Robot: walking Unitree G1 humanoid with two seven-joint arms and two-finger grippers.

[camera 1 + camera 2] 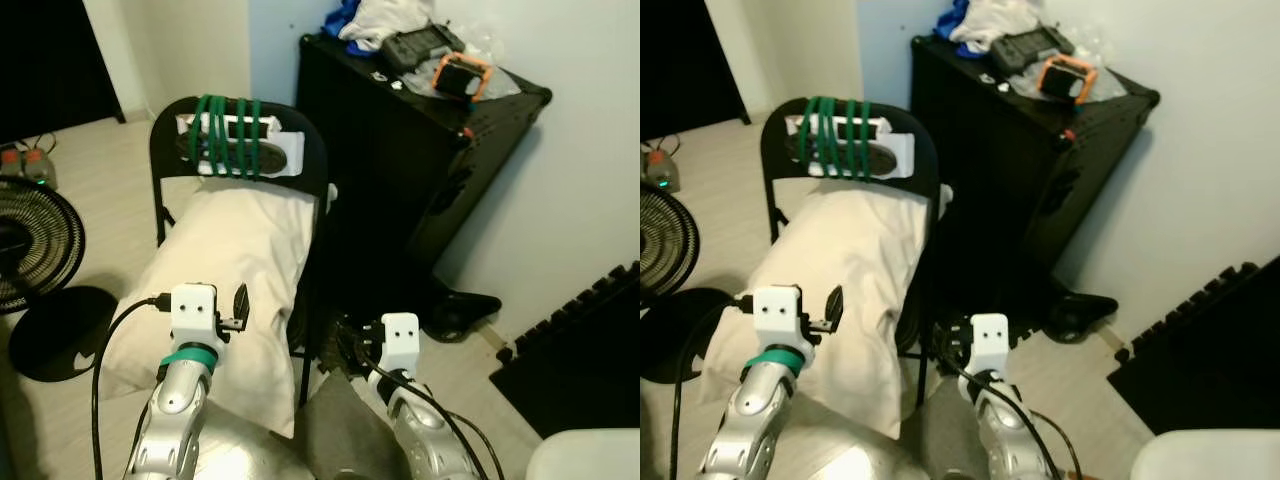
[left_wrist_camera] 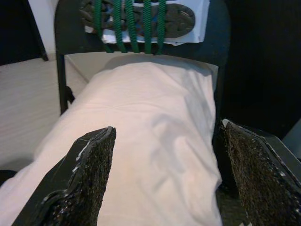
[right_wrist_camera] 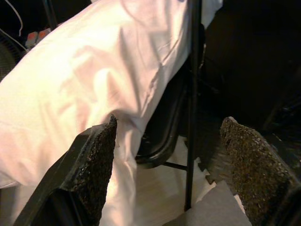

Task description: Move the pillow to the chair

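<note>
Soft white pillow overhangs the black metal folding chair, both jaws wide and empty, so it might slide off.

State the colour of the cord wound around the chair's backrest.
Green. The cord loops around the black chair backrest; the left eye view shows it best.

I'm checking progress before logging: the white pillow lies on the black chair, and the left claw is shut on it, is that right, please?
Not quite. The pillow does lie on the chair, but the left claw is open, not shut on it: the left wrist view shows its two fingers spread wide apart, with the pillow lying beyond them.
</note>
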